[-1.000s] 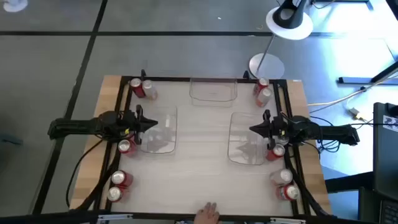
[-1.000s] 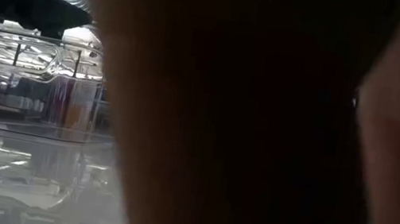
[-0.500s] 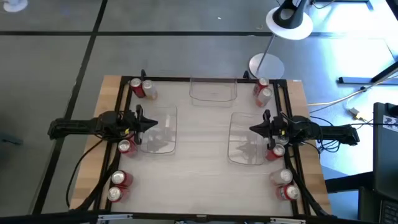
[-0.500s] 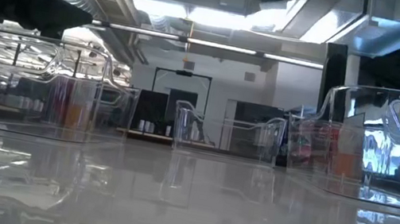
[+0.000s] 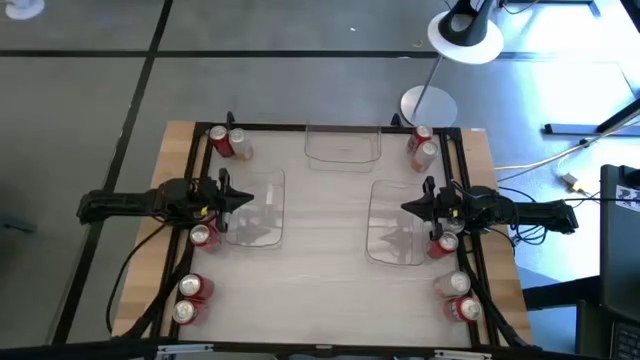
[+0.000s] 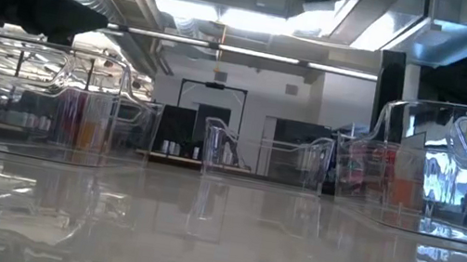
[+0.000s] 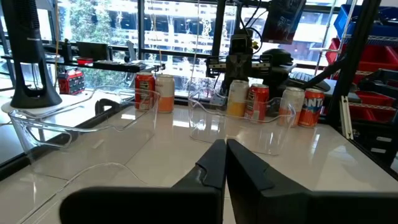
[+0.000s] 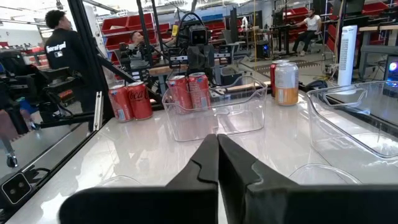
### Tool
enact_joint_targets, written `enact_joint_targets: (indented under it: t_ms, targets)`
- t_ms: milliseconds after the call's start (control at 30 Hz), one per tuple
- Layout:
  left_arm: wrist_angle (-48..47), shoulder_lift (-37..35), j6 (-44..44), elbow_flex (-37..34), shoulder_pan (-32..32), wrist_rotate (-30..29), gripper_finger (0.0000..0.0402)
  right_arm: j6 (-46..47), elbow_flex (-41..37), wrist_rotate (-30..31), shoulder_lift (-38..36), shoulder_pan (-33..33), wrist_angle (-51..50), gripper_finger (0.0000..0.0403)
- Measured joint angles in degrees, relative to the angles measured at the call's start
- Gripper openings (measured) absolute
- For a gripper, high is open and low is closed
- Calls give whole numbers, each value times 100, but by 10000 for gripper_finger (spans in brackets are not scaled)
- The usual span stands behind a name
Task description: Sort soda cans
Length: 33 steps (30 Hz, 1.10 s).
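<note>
A second ago a person's hand reaches in at the near edge of the table in the high view; now that edge is bare of it. In the low view the same moment is almost wholly blocked by a dark, blurred shape close to the lens, with only part of one clear bin showing; now the view is open across the tabletop to all three bins and the room behind. The blockage is already gone half a second ago, and nothing shifts from then to now.
</note>
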Motion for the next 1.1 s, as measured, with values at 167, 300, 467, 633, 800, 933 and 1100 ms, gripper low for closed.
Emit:
enact_joint_targets:
  t_ms: [167, 300, 467, 633, 800, 933, 1100]
  targets:
    - [0, 0, 41, 0, 0, -1, 4, 1, 0, 1, 0, 0, 0, 1]
    - [8, 0, 133, 0, -2, -2, 4, -1, 1, 1, 0, 0, 0, 1]
    - [335, -2, -403, 0, 0, -7, 4, -1, 1, 10, 1, -1, 3, 1]
    - [784, 0, -260, 0, 5, -751, 4, 59, 2, 516, 2, -2, 182, 1]
    - [1182, 5, 201, 158, 36, -1862, 4, 759, 103, 1021, 2, -2, 628, 1]
    - [1213, 203, 675, 525, 298, -2512, 4, 900, 241, 1124, -2, -1, 935, 1]
    - [1209, 906, 882, 1114, 799, -2658, 4, 886, 271, 1271, 2, 0, 923, 1]
